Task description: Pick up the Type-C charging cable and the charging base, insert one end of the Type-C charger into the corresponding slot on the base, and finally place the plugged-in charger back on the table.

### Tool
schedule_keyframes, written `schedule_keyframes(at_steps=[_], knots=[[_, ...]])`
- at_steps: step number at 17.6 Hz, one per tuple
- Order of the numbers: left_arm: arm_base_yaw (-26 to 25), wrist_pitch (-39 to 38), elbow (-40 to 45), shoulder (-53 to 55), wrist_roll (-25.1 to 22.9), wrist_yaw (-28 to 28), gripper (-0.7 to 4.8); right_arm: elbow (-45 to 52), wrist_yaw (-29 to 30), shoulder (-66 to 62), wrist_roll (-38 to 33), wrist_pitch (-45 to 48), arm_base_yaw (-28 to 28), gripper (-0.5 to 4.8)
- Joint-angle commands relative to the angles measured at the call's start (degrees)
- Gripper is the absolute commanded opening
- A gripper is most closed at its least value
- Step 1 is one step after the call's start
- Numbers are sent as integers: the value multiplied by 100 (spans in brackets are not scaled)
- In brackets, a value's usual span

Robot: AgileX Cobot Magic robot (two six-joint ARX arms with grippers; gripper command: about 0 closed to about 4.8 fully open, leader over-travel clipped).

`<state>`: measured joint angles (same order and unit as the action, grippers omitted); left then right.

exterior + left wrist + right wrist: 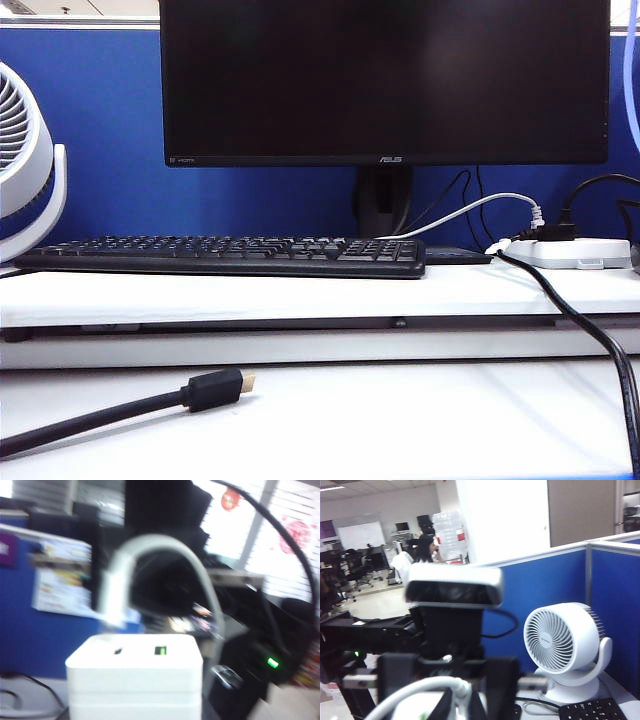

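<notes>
In the left wrist view the charging base (135,680) fills the space at my left gripper's jaws, held up off the table; the fingers are hidden by it. Its top face shows the small dark slot (118,651) and a green-tongued port (160,650). The Type-C charging cable (165,545) arcs over it, its white plug (112,597) hanging just above the face near the slot. In the right wrist view my right gripper (461,705) is shut on that plug (462,690), dark fingers (445,706) on both sides, above the base (410,707). Neither gripper shows in the exterior view.
On the table (320,430) lies a thick black cable with a gold-tipped plug (215,388). The raised shelf carries a keyboard (230,255), a monitor (385,80), a fan (25,160) and a power strip (570,252) with cables plugged in. The left arm's wrist camera (454,586) faces the right wrist.
</notes>
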<state>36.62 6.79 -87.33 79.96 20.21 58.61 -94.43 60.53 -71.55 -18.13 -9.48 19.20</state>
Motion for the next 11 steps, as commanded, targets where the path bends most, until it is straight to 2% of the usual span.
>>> schedule_keyframes(at_steps=[1,4,7,8,11], knots=[[7,50,-50,-39,-28,199,-5,-15,-17,17,13,68,15,-7],[-9,44,-50,-39,-39,201,-5,-15,9,20,11,68,13,-7],[-240,-376,-50,-39,-160,181,-5,-17,146,52,-48,57,13,-7],[-389,-822,-50,-39,-498,269,-5,-17,221,94,-105,24,13,-7],[-385,-837,-50,-39,-815,636,-5,-17,219,90,-31,-210,15,-7]])
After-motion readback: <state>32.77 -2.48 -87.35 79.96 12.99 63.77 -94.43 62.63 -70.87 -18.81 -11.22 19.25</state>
